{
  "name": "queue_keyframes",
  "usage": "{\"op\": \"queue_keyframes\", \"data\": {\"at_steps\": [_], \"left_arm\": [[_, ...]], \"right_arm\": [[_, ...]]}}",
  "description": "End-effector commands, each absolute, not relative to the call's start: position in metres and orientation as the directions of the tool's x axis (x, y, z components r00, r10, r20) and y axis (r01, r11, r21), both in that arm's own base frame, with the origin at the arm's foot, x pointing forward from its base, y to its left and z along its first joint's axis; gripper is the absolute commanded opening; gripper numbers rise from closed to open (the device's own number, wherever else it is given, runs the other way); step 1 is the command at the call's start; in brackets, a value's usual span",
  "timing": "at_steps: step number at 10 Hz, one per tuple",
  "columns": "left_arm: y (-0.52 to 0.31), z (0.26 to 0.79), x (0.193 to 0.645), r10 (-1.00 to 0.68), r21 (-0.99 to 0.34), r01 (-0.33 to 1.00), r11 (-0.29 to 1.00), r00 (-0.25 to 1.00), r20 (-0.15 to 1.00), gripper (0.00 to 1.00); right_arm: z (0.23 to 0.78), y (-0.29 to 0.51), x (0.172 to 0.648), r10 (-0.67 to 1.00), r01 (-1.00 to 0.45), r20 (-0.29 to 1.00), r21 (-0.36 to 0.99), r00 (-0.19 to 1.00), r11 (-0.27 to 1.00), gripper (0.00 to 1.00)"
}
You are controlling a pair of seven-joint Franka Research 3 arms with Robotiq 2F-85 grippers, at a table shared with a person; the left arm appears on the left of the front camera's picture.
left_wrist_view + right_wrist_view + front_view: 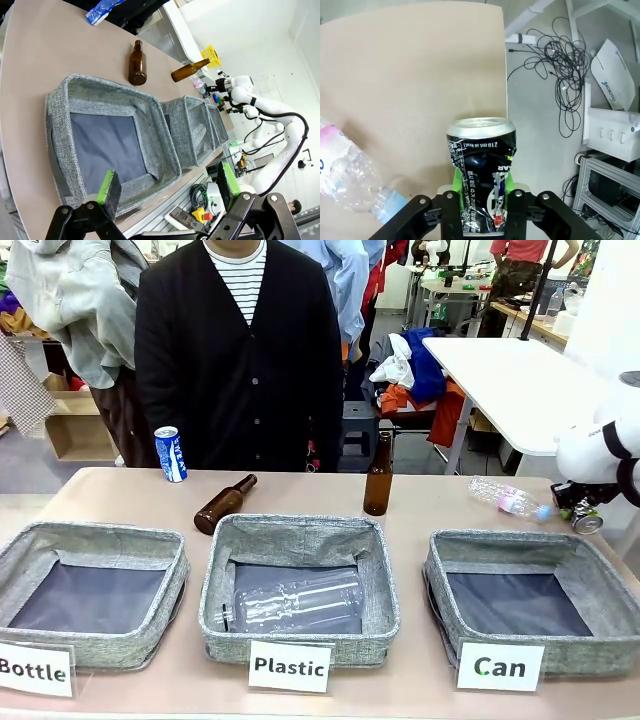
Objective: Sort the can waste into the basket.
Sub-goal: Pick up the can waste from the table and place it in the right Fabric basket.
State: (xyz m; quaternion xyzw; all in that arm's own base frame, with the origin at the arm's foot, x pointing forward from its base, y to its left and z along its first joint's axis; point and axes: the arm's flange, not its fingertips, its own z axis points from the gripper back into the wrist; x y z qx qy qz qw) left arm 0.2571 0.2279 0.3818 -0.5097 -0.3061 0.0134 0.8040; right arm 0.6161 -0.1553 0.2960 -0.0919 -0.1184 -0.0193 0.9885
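A crushed silver can (480, 165) with dark print is clamped on its side between the green pads of my right gripper (481, 187), which is shut on it. In the front view this gripper (580, 510) holds the can (587, 523) just above the table, beyond the far right corner of the grey "Can" basket (438, 575). A blue and white can (171, 454) stands at the far left of the table, in front of the person. My left gripper (167, 184) hangs open over the near edge of the "Bottle" basket (57, 125), nothing between its fingers.
A clear plastic bottle (507, 500) lies next to the held can. One brown bottle (223, 504) lies behind the "Plastic" basket (215, 590); another (378, 476) stands upright. That basket holds a clear bottle (295, 602). The table edge and floor cables (560, 75) lie beside my right gripper.
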Motion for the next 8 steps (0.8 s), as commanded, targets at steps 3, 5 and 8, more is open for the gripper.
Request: {"op": "queue_keyframes", "data": {"at_steps": [3,5,8], "left_arm": [[0.228,0.381,0.259,0.337,-0.822,0.318,0.472,0.797,0.501,1.0],[0.228,0.381,0.259,0.337,-0.822,0.318,0.472,0.797,0.501,1.0],[0.228,0.381,0.259,0.337,-0.822,0.318,0.472,0.797,0.501,1.0]], "right_arm": [[0.331,-0.161,0.593,-0.015,0.059,0.235,-0.184,0.972,0.981,0.0],[0.387,-0.161,0.547,0.038,0.008,0.258,-0.175,0.965,0.985,0.0],[0.465,-0.142,0.467,0.259,-0.206,0.371,-0.176,0.892,0.963,0.0]]}}
